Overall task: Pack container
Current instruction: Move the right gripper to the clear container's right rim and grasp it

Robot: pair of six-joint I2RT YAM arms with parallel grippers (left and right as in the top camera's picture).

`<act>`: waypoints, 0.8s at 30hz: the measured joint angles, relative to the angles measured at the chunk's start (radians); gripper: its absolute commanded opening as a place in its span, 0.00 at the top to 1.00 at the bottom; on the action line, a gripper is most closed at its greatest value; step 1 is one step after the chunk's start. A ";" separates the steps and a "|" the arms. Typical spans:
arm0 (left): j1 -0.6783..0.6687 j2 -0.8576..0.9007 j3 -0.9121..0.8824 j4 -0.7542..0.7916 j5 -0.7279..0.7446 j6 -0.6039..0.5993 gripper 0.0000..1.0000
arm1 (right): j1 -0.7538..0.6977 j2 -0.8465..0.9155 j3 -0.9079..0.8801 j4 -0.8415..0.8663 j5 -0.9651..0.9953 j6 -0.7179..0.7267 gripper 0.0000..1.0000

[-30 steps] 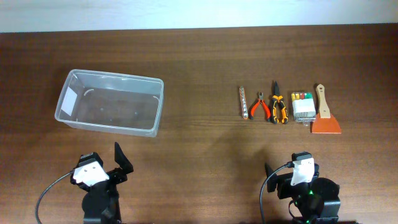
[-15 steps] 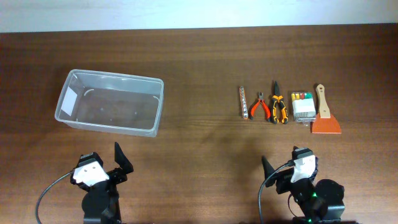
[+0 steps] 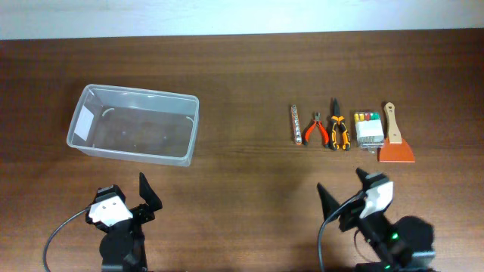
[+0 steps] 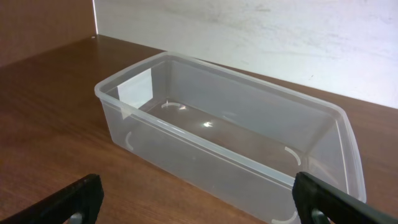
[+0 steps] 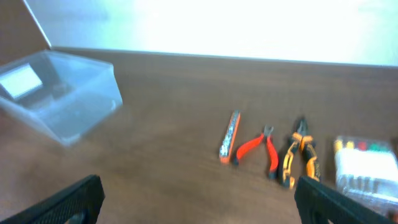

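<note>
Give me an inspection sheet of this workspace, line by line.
Surface: dark wooden table.
Job's things: container, upright, nothing inside.
Clutter: row apart from it: slim bar, red pliers, orange-black pliers, clear box, orange scraper.
Pincers: left pincer open, holding nothing; right pincer open, holding nothing.
Cables: grey cable by the left arm base; second cable by the right arm base.
Surroundings: pale wall beyond the far edge.

We have open table (image 3: 242, 147) down the middle to pass through; the container (image 3: 133, 125) blocks far left, and the tools (image 3: 338, 134) line up far right.
</note>
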 measured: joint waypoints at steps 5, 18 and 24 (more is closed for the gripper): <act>0.000 0.000 0.000 -0.001 0.000 0.000 0.01 | 0.000 0.377 0.375 -0.200 0.033 0.007 0.02; 0.000 0.000 0.000 0.000 0.000 0.000 0.01 | 0.123 1.373 1.550 -0.814 -0.014 0.046 0.02; 0.000 0.000 0.000 0.000 0.001 0.000 0.01 | 0.241 1.584 1.609 -0.758 0.066 0.146 0.07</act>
